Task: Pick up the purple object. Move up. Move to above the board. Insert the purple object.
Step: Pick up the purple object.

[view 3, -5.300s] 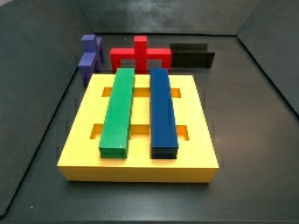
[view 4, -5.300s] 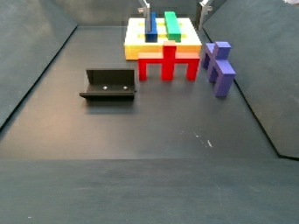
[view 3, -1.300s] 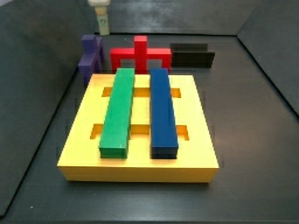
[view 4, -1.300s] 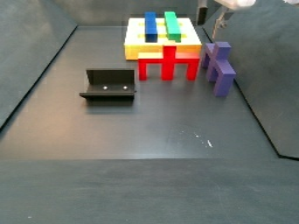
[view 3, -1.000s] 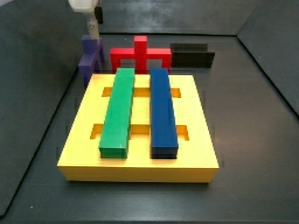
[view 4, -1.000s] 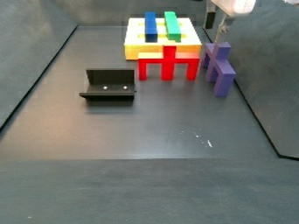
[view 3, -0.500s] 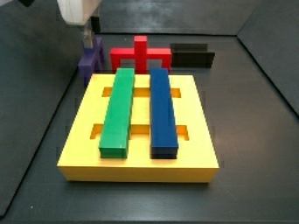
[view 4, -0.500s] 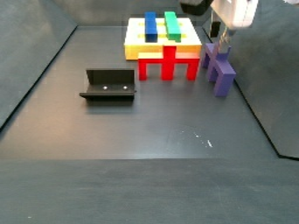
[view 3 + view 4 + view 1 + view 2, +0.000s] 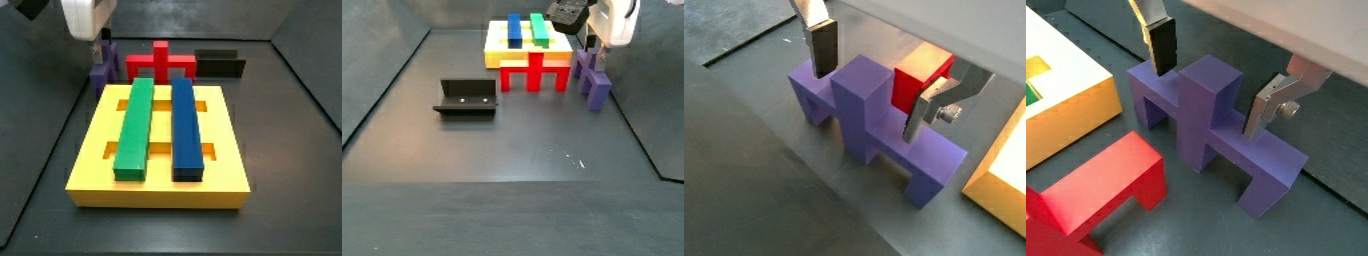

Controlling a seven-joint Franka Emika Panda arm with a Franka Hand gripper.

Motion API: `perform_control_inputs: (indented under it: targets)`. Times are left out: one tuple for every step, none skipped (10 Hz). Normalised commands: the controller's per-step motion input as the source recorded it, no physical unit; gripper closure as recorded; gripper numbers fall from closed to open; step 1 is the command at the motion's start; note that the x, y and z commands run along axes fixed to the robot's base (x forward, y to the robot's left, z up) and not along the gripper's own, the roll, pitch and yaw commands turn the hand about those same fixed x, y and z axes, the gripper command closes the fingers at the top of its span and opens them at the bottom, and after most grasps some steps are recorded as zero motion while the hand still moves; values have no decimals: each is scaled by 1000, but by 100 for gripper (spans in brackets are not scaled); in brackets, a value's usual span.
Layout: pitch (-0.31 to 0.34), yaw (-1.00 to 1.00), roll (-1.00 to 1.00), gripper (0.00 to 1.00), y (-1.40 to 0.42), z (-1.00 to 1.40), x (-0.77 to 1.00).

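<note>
The purple object point(image 9: 865, 100) stands on the dark floor beside the yellow board point(image 9: 227, 150), with its central upright pointing up. It also shows in the other wrist view point(image 9: 1207, 95) and in both side views point(image 9: 100, 68) point(image 9: 595, 85). My gripper point(image 9: 874, 80) is open and low over it, one finger on each side of the central upright, with a gap to each. It shows the same way in the other wrist view point(image 9: 1213, 78). In both side views the gripper point(image 9: 98, 40) point(image 9: 595, 48) hangs right above the purple object.
The board bears a long green bar point(image 9: 135, 125) and a long blue bar point(image 9: 186, 125). A red cross-shaped block point(image 9: 160, 62) stands by the board, next to the purple object. The black fixture point(image 9: 465, 97) stands apart on the floor. Walls rise around the floor.
The gripper has come in from above and descended onto the purple object, its fingers now straddling the central upright. The pieces have not moved.
</note>
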Motion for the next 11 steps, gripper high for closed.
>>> perform_control_inputs:
  targets:
    - [0,157,0,0,-17,-34,0]
    - [3,166,0,0,0,-57,89]
    - [30,166,0,0,0,-49,149]
    - [0,120,0,0,0,-66,0]
    - [0,0,0,0,0,0,0]
    - [0,0,0,100,0,0,0]
    - [0,0,0,100,0,0,0]
    - [0,0,0,100,0,0,0]
    - [0,0,0,100,0,0,0]
    - [0,0,0,100,0,0,0]
    - [0,0,0,100,0,0,0]
